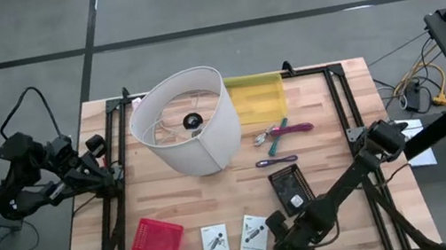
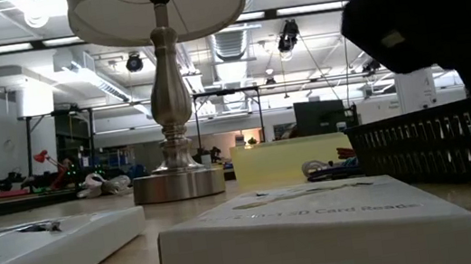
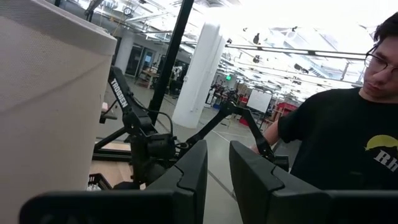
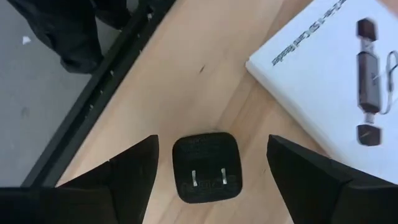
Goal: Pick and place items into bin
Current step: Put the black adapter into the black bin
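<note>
The right gripper [image 4: 211, 168] hangs low over the near edge of the worktop [image 1: 333, 139], jaws spread wide, straddling a small black plug cube [image 4: 206, 167] that lies between them, its two metal prongs facing up. Nothing is held. The cube looks light, hard and smooth-sided; a squeeze across its flat opposite faces, below the prongs, seems the surest hold, since the rounded corners could slip.

Just beside it lies a white box [image 4: 333, 68] printed with a picture of a small stick-like device; a second box [image 1: 215, 244] sits further left along the same edge. Both appear thick, stiff and flat to the wood, so a grip across the sides would likely be needed.

A red bin [image 1: 158, 239] rests left of the boxes, a black bin [image 1: 292, 189] just behind the right gripper.

Mid-worktop lie small items [image 1: 282, 132], pink, green and purple, slender, with a yellow pad [image 1: 257, 99] and the lampshade [image 1: 187, 122] behind.

The left gripper [image 3: 214, 171] waits at the worktop's left edge, raised, jaws nearly together with a narrow gap and nothing between them. A person in a black shirt [image 3: 339, 140] stands beyond.
</note>
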Available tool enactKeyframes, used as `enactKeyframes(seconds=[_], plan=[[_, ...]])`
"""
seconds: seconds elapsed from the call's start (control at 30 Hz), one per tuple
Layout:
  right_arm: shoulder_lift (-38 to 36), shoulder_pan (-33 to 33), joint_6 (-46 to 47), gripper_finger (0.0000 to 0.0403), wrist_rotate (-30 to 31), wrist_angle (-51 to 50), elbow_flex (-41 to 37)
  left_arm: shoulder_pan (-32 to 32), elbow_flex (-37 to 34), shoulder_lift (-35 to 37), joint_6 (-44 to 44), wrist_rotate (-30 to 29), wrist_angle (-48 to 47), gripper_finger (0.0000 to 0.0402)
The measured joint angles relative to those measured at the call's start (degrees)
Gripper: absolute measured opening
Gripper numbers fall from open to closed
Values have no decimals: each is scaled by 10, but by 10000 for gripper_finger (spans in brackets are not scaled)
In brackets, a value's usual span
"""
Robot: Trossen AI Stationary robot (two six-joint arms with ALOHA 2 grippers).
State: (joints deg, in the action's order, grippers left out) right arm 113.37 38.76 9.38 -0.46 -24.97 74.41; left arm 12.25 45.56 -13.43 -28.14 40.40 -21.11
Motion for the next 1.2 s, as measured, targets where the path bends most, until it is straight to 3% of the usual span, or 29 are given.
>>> enactKeyframes(seconds=[0.5,0.77,1.07,1.2], plan=[[1,0,-6,207,0,-18,-1,0,0,0,0,0,0,52],[0,0,-2,146,-13,-18,-1,0,0,0,0,-1,0,52],[-21,-11,123,135,-17,-119,35,0,0,0,0,-1,0,52],[-58,-17,160,135,14,-129,35,0,0,0,0,-1,0,52]])
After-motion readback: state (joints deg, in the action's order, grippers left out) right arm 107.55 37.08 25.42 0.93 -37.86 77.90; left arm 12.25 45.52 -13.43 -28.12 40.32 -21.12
